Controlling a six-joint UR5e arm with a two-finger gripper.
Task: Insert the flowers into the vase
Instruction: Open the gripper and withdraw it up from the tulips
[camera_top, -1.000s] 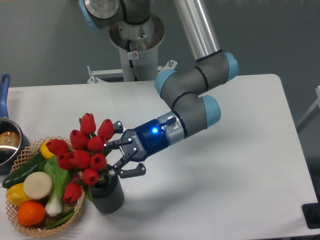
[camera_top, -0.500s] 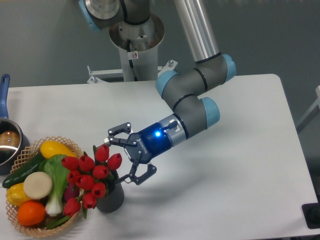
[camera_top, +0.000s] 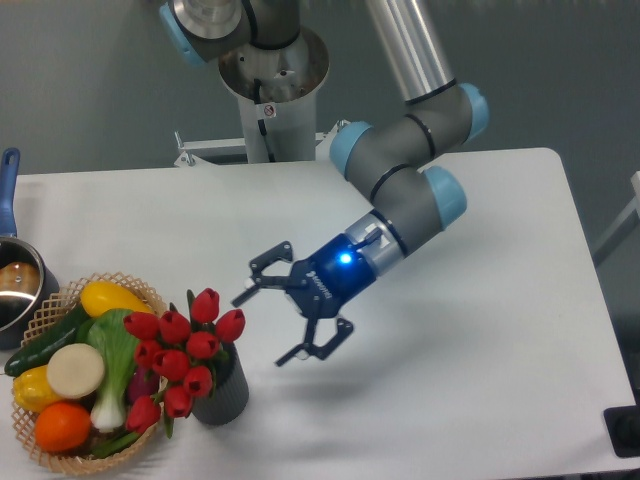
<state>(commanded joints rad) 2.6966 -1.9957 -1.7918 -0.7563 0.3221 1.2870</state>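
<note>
The tool (camera_top: 285, 320) has drawn back to the right of the flowers (camera_top: 183, 350), its jaws spread wide apart and holding nothing. The flowers stand in the vase (camera_top: 222, 392) on the white worktop (camera_top: 480, 380), red buds leaning left over a wicker basket (camera_top: 48, 455) of toy vegetables. The vase is dark grey and ribbed.

Red flowers (camera_top: 180, 350), dark grey ribbed vase (camera_top: 224, 395), white table (camera_top: 480, 350).
</note>
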